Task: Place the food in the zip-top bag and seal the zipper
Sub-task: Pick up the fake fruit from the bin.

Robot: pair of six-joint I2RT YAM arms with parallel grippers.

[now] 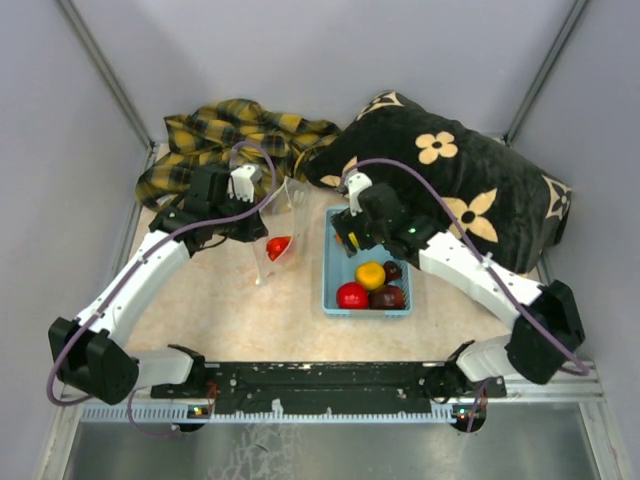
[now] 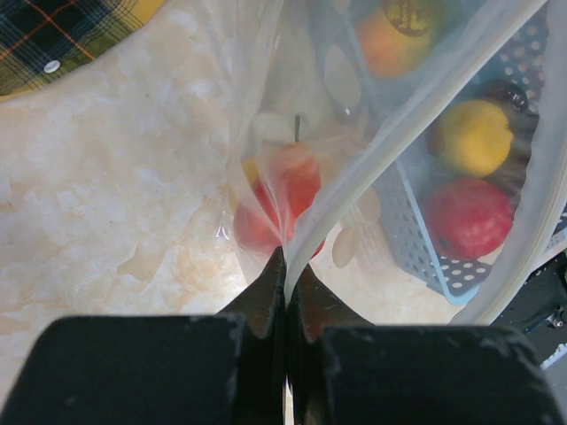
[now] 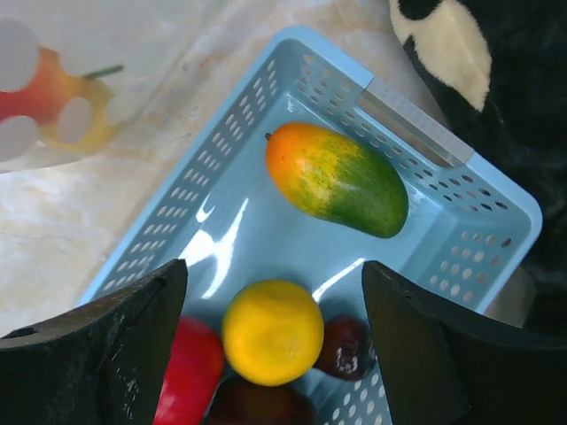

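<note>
Left gripper (image 2: 285, 266) clenched on the edge of the clear white-dotted zip-top bag (image 1: 281, 222) over the beige marbled counter (image 1: 200, 310), one red toy fruit (image 1: 278, 247) inside it. Right gripper (image 3: 275, 292) released, jaws wide, above the light-blue perforated plastic basket (image 3: 221, 235), which holds a green-orange elongated fruit (image 3: 341, 181), a yellow ball (image 3: 272, 332), a red ball (image 3: 190, 372) and two maroon pieces (image 3: 345, 347).

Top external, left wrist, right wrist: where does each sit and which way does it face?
Top external: above and behind the bases, looking down on the table; left arm and right arm show.
Left wrist: on left arm, looks past its shut jaws, pinching the zip-top bag holding a red fruit.
Right wrist: on right arm, looking down between open jaws into the blue basket.
Both wrist views share the basket and yellow fruit.
</note>
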